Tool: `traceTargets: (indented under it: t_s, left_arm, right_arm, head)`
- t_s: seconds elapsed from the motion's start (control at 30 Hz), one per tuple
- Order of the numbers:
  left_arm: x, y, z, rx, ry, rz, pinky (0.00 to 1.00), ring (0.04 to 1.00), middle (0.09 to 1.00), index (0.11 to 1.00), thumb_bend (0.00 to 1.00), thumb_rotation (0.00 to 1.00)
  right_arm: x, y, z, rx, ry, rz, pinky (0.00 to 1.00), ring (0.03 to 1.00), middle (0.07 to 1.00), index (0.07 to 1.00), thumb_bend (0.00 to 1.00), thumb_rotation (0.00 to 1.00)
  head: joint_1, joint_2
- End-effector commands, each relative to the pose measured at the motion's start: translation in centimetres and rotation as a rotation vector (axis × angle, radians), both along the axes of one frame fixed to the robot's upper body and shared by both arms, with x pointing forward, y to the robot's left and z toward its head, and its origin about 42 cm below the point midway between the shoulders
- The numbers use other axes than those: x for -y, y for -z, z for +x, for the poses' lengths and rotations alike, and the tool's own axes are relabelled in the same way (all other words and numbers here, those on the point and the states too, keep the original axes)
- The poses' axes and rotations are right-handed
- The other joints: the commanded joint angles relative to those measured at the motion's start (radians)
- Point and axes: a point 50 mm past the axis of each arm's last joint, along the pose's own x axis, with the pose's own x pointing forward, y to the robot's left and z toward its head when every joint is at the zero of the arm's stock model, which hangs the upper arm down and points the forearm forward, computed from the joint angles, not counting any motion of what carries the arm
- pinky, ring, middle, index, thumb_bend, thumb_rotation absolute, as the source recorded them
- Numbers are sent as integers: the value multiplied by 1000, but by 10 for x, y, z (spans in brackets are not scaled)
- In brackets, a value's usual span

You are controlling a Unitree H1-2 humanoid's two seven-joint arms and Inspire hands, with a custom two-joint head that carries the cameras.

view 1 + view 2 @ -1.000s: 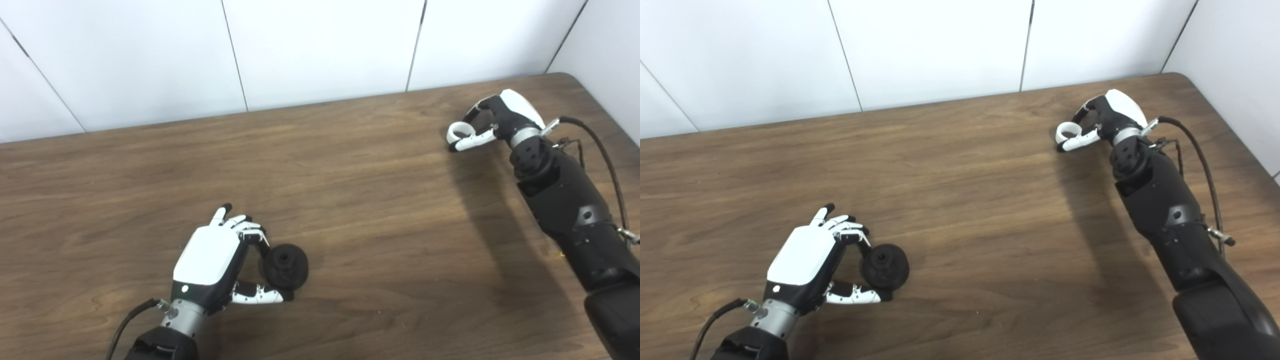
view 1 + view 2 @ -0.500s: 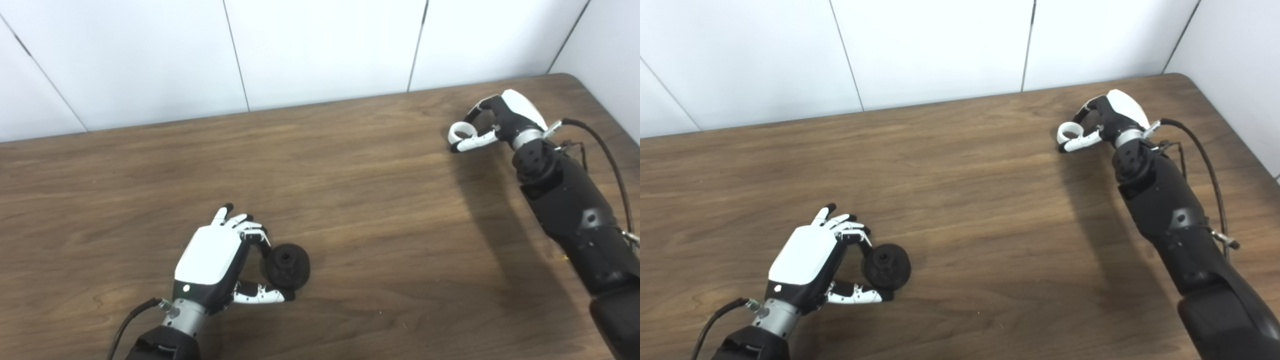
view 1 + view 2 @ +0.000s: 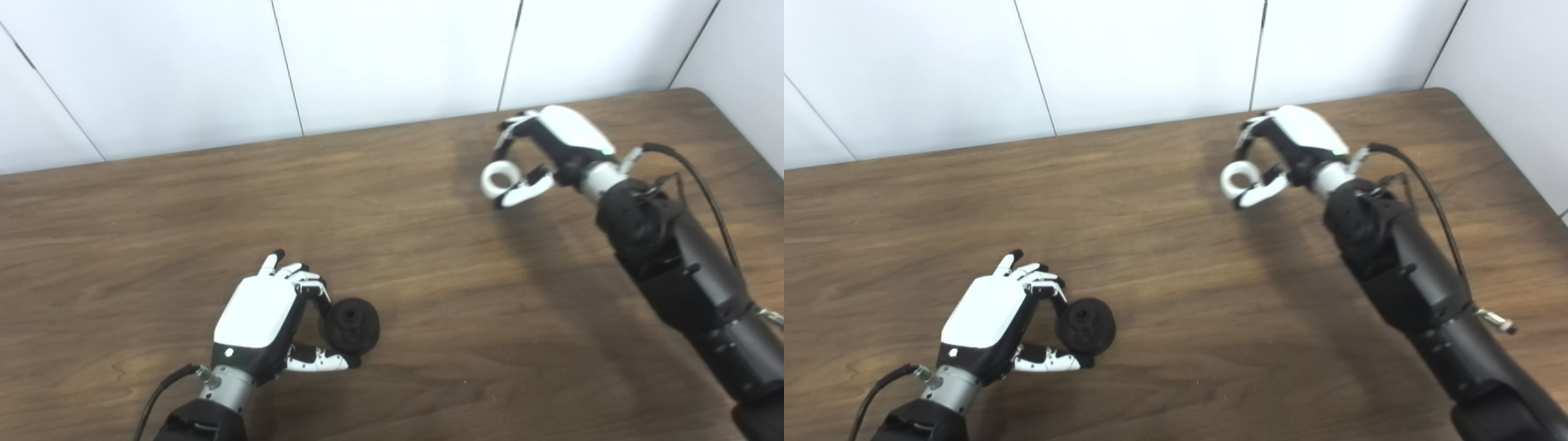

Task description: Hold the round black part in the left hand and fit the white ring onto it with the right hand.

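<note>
White panelled wall (image 3: 392, 61) w/ thin dark seams at back; a second white wall angles in at far right. Brown wood-grain table (image 3: 429, 343) fills the rest, its rounded far-right corner visible.

Left hand (image 3: 260, 318) low at front-left, white back up, index finger at the far-left side and thumb at the near side of the round black part (image 3: 350, 326), closed on it. Part sits at table level, hub hole facing up; can't tell if it rests on the wood.

Right hand (image 3: 551, 147) raised over the far-right area, arm coming in diagonally from bottom right, black cable looping off the wrist. It pinches the white ring (image 3: 497, 179) btwn fingers and thumb, ring opening facing the cameras, its shadow on the wood below.

Ring and black part well apart, bare table btwn them. Right hand near the back edge.
</note>
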Motion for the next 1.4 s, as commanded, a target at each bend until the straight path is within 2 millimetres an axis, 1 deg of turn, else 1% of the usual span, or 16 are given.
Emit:
traceTargets:
  t_s: [0.0,0.13,0.27,0.5,0.8,1.37]
  left_arm:
    - [1,8,-3,-52,-5,46,1000,864,746,483,525,56]
    - [5,8,-3,-56,-2,47,1000,866,751,483,525,56]
    - [9,8,-3,-56,-2,42,1000,863,748,483,525,56]
    - [13,9,-3,-40,5,47,1000,854,746,484,525,57]
    - [17,11,-3,-27,3,43,1000,847,739,483,524,57]
    - [23,11,-4,-31,-3,41,1000,852,738,483,525,58]
  right_arm:
    - [-14,-26,-4,72,-78,-24,947,955,854,486,522,135]
    - [-44,-30,-21,65,-188,-41,971,952,841,485,523,136]
    - [-69,-31,-38,42,-279,-16,992,963,839,485,524,135]
    - [-98,-28,-62,33,-412,4,1000,967,837,483,524,137]
    - [-115,-28,-71,53,-492,0,1000,962,837,483,524,138]
    - [-129,-16,-75,5,-537,11,1000,969,840,484,522,138]
  head:
    - [7,2]
    - [26,4]
    - [47,3]
    - [78,4]
    - [93,7]
    - [109,15]
